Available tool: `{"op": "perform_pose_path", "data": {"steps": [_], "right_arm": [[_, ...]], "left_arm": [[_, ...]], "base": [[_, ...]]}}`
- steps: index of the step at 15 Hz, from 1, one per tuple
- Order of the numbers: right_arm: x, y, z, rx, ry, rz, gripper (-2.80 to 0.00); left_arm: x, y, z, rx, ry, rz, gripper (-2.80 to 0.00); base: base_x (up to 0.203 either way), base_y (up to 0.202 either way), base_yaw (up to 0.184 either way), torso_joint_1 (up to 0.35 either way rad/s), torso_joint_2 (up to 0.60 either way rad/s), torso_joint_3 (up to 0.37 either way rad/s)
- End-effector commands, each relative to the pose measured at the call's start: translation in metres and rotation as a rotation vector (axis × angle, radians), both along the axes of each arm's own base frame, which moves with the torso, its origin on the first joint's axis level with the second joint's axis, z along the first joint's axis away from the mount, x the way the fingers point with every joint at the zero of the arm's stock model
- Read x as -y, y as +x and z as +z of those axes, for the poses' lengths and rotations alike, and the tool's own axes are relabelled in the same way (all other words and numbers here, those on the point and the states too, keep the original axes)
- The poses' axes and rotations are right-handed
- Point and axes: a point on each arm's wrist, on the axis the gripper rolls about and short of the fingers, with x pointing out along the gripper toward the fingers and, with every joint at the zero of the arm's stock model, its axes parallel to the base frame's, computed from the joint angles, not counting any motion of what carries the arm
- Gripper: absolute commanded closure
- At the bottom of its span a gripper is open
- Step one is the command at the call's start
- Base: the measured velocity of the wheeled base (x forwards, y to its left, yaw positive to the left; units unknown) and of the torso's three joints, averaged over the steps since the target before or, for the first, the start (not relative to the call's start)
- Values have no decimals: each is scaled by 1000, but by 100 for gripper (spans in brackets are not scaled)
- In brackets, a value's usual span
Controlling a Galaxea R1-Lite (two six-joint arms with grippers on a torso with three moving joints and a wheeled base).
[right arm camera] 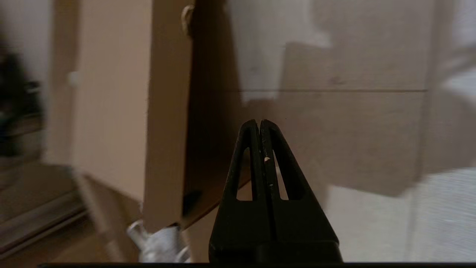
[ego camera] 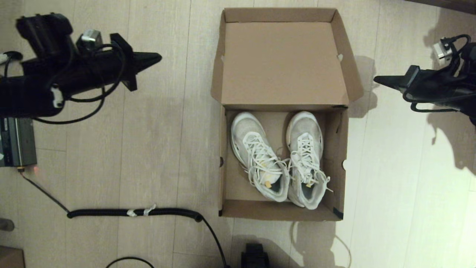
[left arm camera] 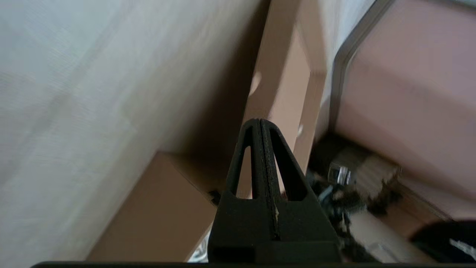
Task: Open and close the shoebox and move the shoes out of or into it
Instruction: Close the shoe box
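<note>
The brown cardboard shoebox (ego camera: pixel 336 149) stands open on the floor in the head view, its hinged lid (ego camera: pixel 284 63) folded back on the far side. Two white sneakers, the shoes (ego camera: pixel 260 156), lie side by side inside it, toes toward the lid. My left gripper (ego camera: pixel 158 57) hovers left of the lid, shut and empty, pointing at the box. My right gripper (ego camera: pixel 376 79) hangs to the right of the lid, also shut and empty. In the left wrist view the shut left gripper (left arm camera: pixel 261 121) faces the shoebox (left arm camera: pixel 163 216); in the right wrist view the right gripper (right arm camera: pixel 259 121) faces the lid flap (right arm camera: pixel 167 111).
A black coiled cable (ego camera: pixel 137 213) runs across the floor left of the box's near corner. A grey device (ego camera: pixel 16 141) sits at the left edge. A dark object (ego camera: pixel 254 257) lies in front of the box.
</note>
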Motion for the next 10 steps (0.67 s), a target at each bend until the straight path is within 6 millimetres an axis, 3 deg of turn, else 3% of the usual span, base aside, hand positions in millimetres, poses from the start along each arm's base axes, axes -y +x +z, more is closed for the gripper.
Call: {"op": "perform_pose_path", "data": {"steps": [1, 4, 7, 10], "right_arm": [[10, 10, -14, -40, 28, 72, 0], [9, 22, -28, -54, 28, 130, 0], [-13, 41, -42, -31, 24, 146, 0], [-35, 64, -50, 12, 32, 38, 0]], "left_arm": [[14, 22, -24, -52, -2, -37, 0], [44, 32, -28, -30, 8, -95, 0], [66, 47, -33, 13, 23, -105, 0], [87, 61, -43, 60, 28, -95, 0]], "base": [[0, 0, 0, 0, 0, 0], [0, 0, 0, 0, 0, 0], [0, 0, 0, 0, 0, 0], [0, 0, 0, 0, 0, 0]]}}
